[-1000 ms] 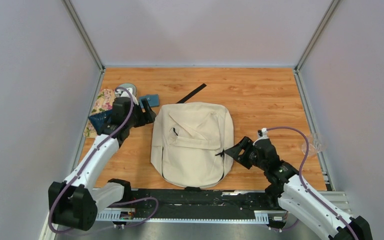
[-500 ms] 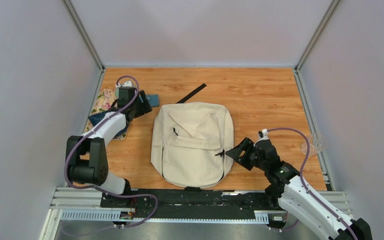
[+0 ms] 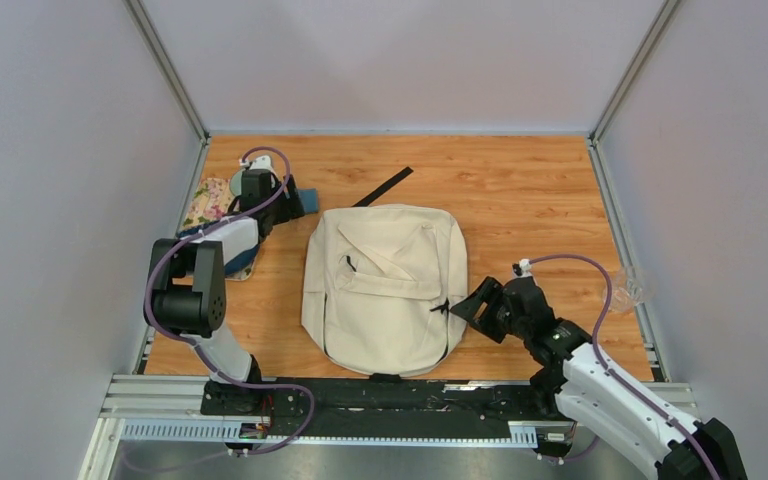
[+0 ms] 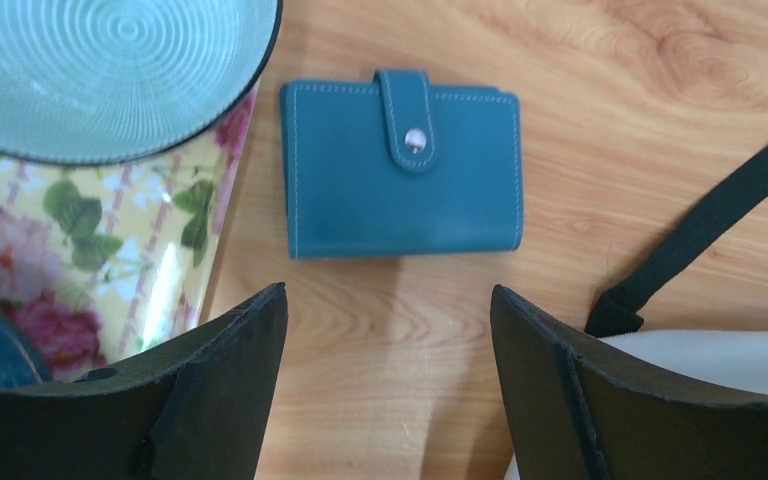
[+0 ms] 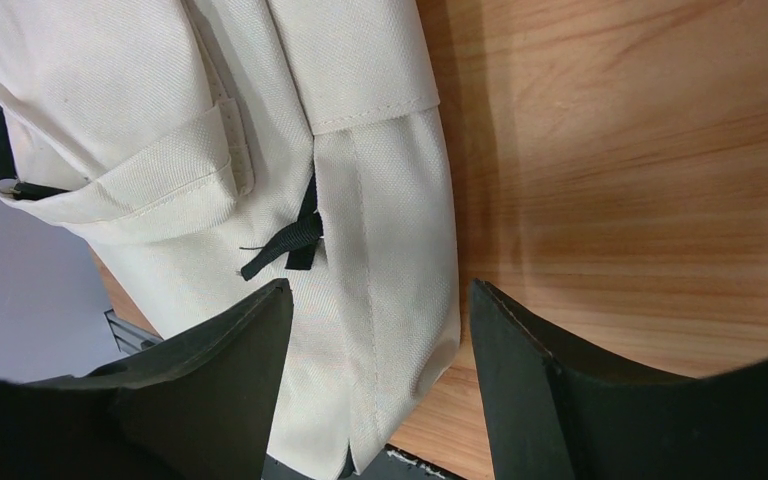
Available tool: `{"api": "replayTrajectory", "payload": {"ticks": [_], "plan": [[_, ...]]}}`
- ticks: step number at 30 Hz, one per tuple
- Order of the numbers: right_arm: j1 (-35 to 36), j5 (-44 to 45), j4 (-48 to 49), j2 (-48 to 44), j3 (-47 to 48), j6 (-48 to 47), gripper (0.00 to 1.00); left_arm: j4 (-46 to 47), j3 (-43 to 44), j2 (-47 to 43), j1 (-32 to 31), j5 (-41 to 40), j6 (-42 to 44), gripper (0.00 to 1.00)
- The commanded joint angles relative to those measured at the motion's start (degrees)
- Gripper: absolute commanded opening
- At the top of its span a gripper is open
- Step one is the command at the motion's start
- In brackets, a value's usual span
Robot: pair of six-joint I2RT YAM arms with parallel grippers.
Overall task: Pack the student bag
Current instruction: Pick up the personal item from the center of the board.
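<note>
Jaws spread, the left gripper point(image 4: 388, 300) hovers before the blue snap wallet point(image 4: 400, 170): best to centre on it, then close squarely (clear of the floral pouch point(image 4: 110, 230)). The right gripper point(image 5: 372, 300), likewise spread, faces the zipper pull point(image 5: 282, 250) of the student bag point(image 3: 385, 285), lying flat mid-table.

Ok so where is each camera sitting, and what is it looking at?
Top external: above and behind the arm bases, looking down on the table; the left arm and right arm show, the student bag between them.
Left wrist: on the left arm, looking down at the blue wallet; the open left gripper frames it.
Right wrist: on the right arm, facing the bag's side and zipper pull; the open right gripper shows.
Shared: wallet in top and left wrist; bag in all three.
</note>
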Motion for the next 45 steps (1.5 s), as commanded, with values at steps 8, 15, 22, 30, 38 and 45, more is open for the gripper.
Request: {"api": "replayTrajectory", "payload": {"ticks": [8, 15, 22, 30, 38, 45], "plan": [[-0.2, 0.3, 5.1, 5.8, 4.0, -1.9, 0.68, 6.6, 4.6, 6.6, 1.2, 2.4, 5.7, 0.82], [-0.2, 0.1, 5.8, 7.9, 4.9, -2.2, 0.68, 7.1, 5.4, 9.8, 1.5, 2.4, 6.7, 0.82], [-0.2, 0.1, 5.8, 8.5, 4.9, -2.2, 0.67, 7.2, 5.9, 11.7, 1.6, 3.4, 6.7, 0.81], [-0.2, -0.1, 5.8, 8.7, 5.0, -2.3, 0.67, 8.8, 4.5, 11.4, 2.0, 2.8, 5.1, 0.79], [-0.2, -0.5, 5.8, 9.5, 5.3, -2.5, 0.67, 11.0, 3.9, 11.7, 3.2, 5.2, 0.0, 0.73], [-0.2, -0.5, 5.9, 10.1, 5.3, -2.5, 0.67, 10.9, 4.0, 13.0, 4.5, 7.4, -2.3, 0.6]]}}
